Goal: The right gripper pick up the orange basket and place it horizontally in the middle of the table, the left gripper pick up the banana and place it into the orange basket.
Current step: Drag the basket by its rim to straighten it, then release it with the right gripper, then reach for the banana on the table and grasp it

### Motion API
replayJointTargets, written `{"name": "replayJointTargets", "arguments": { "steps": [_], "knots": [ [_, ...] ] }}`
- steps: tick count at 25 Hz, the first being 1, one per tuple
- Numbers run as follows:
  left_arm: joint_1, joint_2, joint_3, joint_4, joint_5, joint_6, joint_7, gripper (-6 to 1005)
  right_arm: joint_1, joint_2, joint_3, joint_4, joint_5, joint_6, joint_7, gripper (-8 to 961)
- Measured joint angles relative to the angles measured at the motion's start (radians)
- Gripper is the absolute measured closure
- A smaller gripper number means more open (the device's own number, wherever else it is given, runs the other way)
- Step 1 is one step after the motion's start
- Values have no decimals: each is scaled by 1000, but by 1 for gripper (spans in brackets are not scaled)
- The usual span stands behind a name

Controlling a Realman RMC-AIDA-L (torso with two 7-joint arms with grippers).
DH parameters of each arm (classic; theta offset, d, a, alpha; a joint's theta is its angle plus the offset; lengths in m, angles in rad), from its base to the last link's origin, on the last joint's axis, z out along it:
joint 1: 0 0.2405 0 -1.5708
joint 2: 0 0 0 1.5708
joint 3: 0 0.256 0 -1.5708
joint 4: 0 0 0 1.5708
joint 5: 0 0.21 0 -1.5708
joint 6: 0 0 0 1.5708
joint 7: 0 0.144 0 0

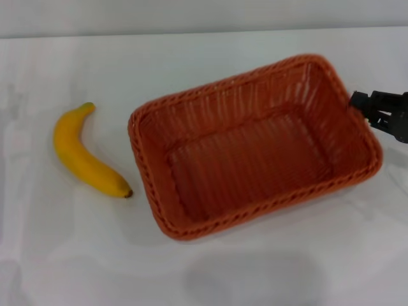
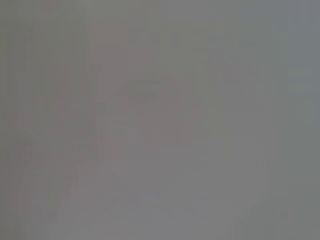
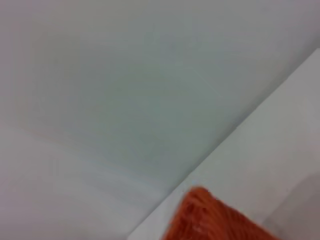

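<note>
The rectangular orange basket (image 1: 255, 143), woven with a braided rim, is sitting mid-table (image 1: 76, 255); the black right gripper (image 1: 382, 115) is touching its right rim, grip unclear. The smooth, curved yellow banana (image 1: 86, 159) is lying to the basket's left

My right gripper (image 1: 354, 101) meets the orange basket (image 1: 255, 145)'s far-right rim; the banana (image 1: 86, 154) lies left on the worktop (image 1: 204, 268).

— What carries everything?
— A plain white table (image 1: 76, 255).
— And what lies on it?
— An orange basket (image 1: 255, 146), turned at an angle, sits nearer the right edge. A yellow banana (image 1: 86, 156) lies apart from it, toward the left edge.
</note>
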Motion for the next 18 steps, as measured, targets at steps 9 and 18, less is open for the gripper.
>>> {"name": "replayJointTargets", "arguments": {
  "steps": [9,18],
  "knots": [
    [4,0,-2,0,0,0,3,133,-12,-11,12,-11,24,-5,-9,504],
    [8,-1,-3,0,-3,5,6,134,-68,-20,215,-10,105,69,-51,110]
  ]
}}
